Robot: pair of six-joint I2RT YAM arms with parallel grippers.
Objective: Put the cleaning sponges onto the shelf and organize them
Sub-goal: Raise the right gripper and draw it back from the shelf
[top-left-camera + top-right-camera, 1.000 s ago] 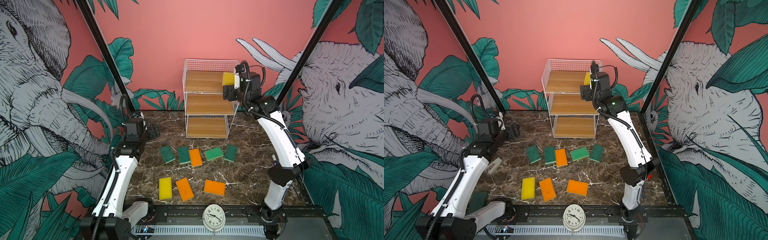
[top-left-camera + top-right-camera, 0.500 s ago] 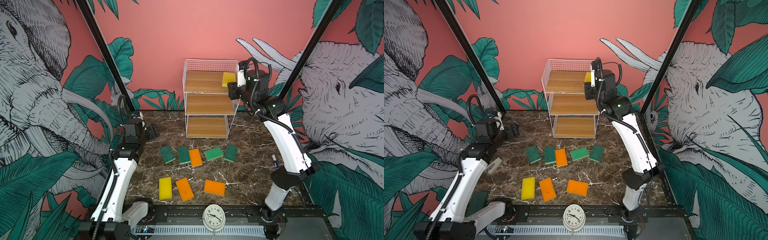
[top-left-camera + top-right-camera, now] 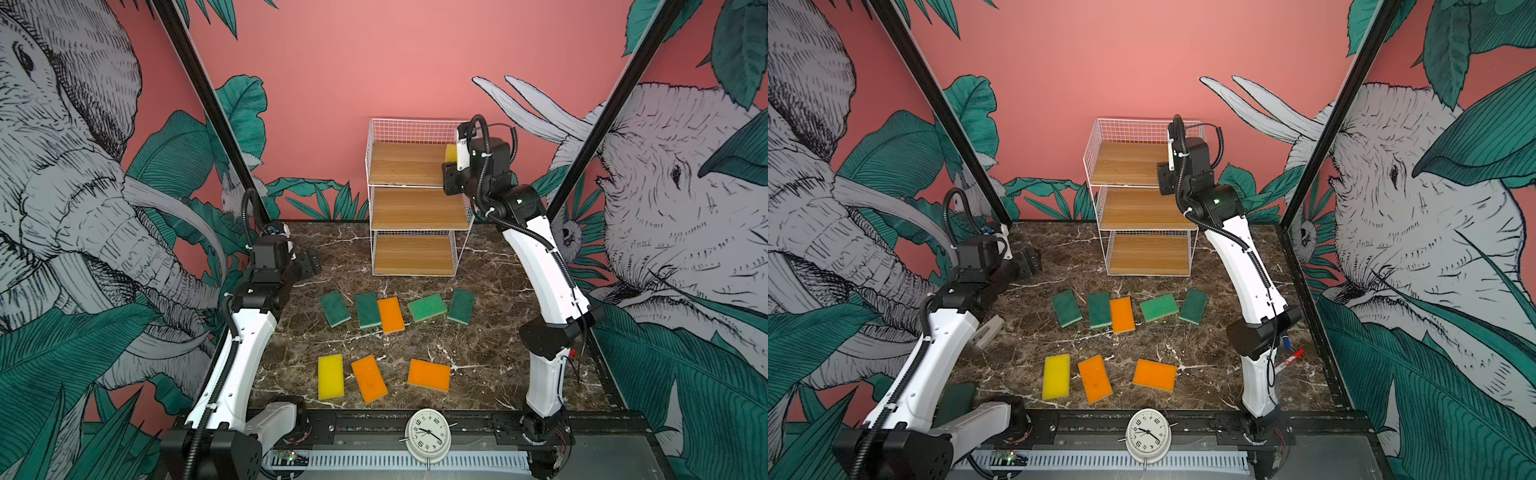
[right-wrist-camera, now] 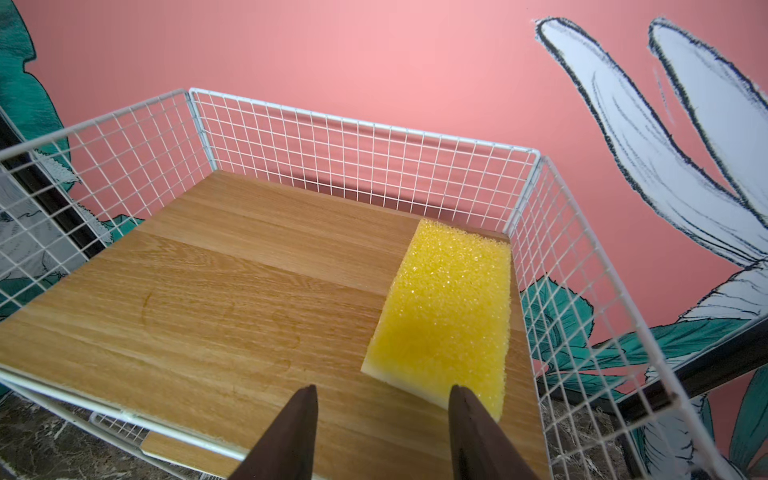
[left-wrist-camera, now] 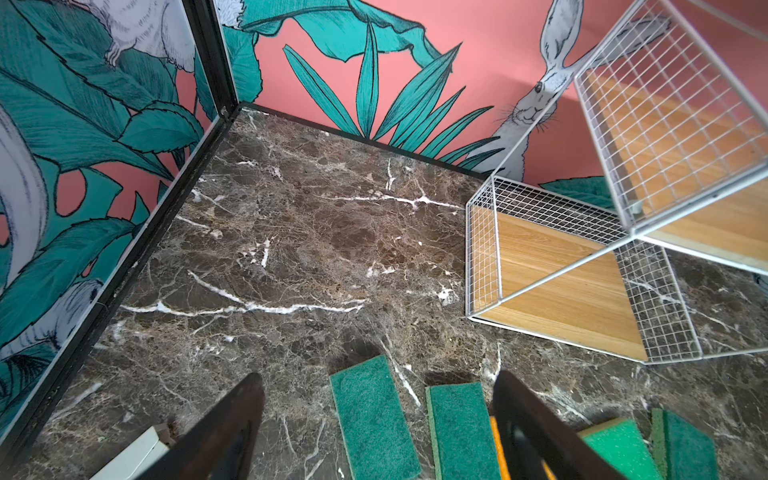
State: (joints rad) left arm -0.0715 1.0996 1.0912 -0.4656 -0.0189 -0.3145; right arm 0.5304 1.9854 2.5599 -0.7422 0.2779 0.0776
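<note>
The shelf (image 3: 415, 208) stands at the back of the table. One yellow sponge (image 4: 446, 307) lies flat at the right end of its top board (image 4: 232, 291), against the wire side. My right gripper (image 4: 383, 390) hovers at that board's front edge, just short of the sponge, open with nothing between its fingers. On the table lie four green sponges (image 3: 335, 308), three orange ones (image 3: 391, 314) and another yellow sponge (image 3: 330, 376). My left gripper (image 5: 379, 376) hangs open and empty above the table, left of the shelf, near the leftmost green sponge (image 5: 372, 415).
A white alarm clock (image 3: 428, 434) sits on the front rail. A red-and-white marker pen (image 3: 1289, 360) lies by the right arm's base. Black frame posts and the printed walls close in the table on three sides.
The right gripper's jaws have narrowed and its wrist has shifted a little at the top board. The yellow sponge stays on the board. The left arm has not moved.
</note>
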